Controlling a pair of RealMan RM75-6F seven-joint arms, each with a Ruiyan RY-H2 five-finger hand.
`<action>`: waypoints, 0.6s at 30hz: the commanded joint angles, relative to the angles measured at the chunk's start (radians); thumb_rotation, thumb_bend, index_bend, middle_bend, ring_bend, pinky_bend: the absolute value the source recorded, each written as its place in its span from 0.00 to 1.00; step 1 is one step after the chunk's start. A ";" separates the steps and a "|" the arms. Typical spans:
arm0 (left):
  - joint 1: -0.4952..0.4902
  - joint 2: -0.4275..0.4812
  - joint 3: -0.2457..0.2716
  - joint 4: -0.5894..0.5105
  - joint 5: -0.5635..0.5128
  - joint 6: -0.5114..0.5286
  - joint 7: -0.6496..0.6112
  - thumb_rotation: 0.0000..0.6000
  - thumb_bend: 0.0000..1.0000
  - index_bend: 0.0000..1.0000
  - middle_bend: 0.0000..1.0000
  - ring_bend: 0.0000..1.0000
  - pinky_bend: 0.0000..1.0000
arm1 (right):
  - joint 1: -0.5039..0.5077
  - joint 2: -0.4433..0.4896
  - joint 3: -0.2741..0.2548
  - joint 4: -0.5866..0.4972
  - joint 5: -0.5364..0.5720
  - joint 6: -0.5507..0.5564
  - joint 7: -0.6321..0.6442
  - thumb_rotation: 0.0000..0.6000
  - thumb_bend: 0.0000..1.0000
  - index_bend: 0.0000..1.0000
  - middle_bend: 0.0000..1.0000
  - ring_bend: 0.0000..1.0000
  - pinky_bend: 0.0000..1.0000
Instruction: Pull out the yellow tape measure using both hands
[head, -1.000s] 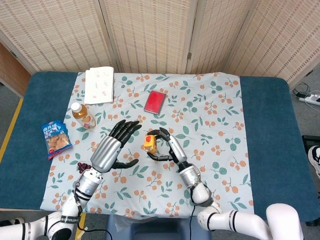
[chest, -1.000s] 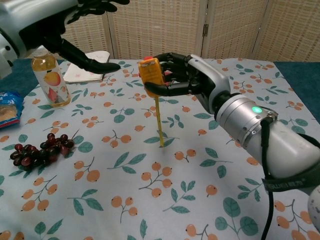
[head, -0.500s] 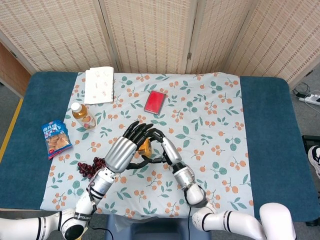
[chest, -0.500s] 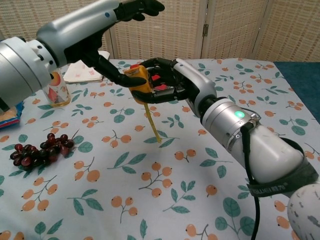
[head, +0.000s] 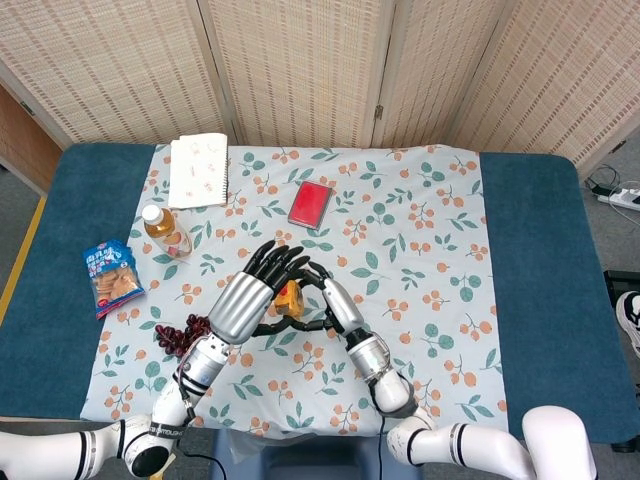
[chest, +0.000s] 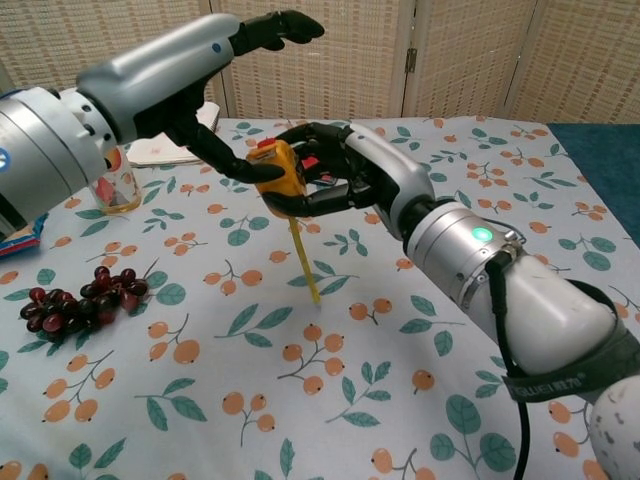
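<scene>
The head view looks straight down over the whole table (head: 530, 250); the chest view looks low and close across its floral middle.

The right hand (chest: 335, 175) grips the yellow tape measure (chest: 277, 170) above the surface (chest: 420, 330), its blade (chest: 303, 262) hanging down. The left hand (chest: 225, 90) touches its left side with one finger. Grapes (chest: 80, 298) lie at near left.

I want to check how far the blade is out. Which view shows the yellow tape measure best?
The chest view: the yellow tape measure sits in the right hand with its blade hanging down. The head view shows only its case between the hands, not the blade.
</scene>
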 joint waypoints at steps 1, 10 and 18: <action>-0.001 0.001 0.003 0.003 -0.004 -0.001 0.000 1.00 0.25 0.13 0.09 0.10 0.00 | -0.001 0.001 -0.001 -0.002 0.001 0.000 -0.002 1.00 0.33 0.61 0.51 0.37 0.00; -0.008 -0.008 0.008 0.019 -0.014 0.000 -0.003 1.00 0.25 0.13 0.09 0.10 0.00 | 0.000 0.000 -0.007 -0.006 0.006 -0.015 -0.014 1.00 0.33 0.61 0.51 0.37 0.00; -0.009 -0.001 0.017 0.029 -0.015 0.002 0.001 1.00 0.35 0.14 0.09 0.10 0.00 | -0.002 0.004 -0.010 -0.009 0.007 -0.021 -0.023 1.00 0.33 0.61 0.51 0.37 0.00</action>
